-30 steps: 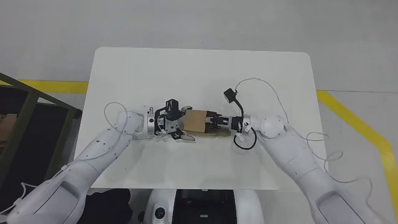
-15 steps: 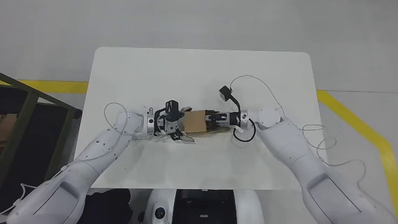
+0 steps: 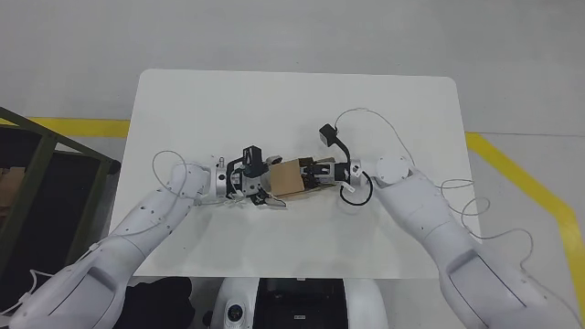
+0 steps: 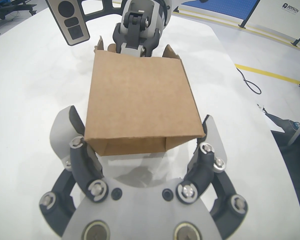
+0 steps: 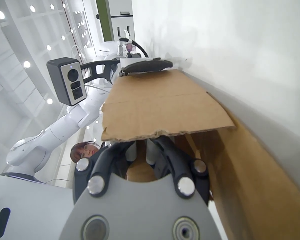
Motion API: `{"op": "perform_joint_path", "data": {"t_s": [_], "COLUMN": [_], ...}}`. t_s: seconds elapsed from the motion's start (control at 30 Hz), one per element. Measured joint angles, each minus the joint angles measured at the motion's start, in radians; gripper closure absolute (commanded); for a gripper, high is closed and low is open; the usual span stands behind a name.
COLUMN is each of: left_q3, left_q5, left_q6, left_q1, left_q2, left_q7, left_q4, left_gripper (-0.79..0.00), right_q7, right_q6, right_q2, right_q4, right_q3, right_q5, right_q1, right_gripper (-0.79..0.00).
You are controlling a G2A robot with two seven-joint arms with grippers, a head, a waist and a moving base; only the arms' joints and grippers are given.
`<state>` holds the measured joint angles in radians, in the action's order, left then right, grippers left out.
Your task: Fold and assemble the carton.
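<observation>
- The counter is smooth and white. The carton lies on its side around mid-counter, between the two arms, so a push from either end could just skate it along instead of folding anything.
- The carton's an open sleeve, neither end closed up yet. Squeeze it hard and the walls would probably buckle or go out of square.
- The left tool is spread wide, one finger each side of the near open end, holding nothing. If it closes off-centre it might crush a corner.
- The right tool is closed at the far end, seemingly pinched on cardboard under a flap. That ragged flap edge could tear more or slip free.
</observation>
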<state>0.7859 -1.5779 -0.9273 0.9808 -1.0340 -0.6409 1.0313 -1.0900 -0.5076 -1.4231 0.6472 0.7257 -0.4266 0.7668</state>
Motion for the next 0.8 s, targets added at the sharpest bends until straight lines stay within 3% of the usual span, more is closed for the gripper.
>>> {"op": "perform_joint_path", "data": {"t_s": [0.3, 0.8], "left_q3": [0.0, -0.004], "left_q5": [0.006, -0.008], "left_q6": [-0.002, -0.008], "left_q1": [-0.006, -0.015], "left_q2": [-0.003, -0.007], "left_q7": [0.003, -0.026], "left_q4": [-0.009, -0.015], "left_gripper": [-0.742, -0.714], "right_q7": [0.015, 0.063], "right_q6": [0.056, 0.096], "right_q2": [0.004, -0.026], "right_q4": [0.081, 0.069], "right_q3": [0.004, -0.018], "right_q5": [0.023, 0.052], "right_q1": [0.041, 0.023], "right_gripper": [0.0, 0.0]}}
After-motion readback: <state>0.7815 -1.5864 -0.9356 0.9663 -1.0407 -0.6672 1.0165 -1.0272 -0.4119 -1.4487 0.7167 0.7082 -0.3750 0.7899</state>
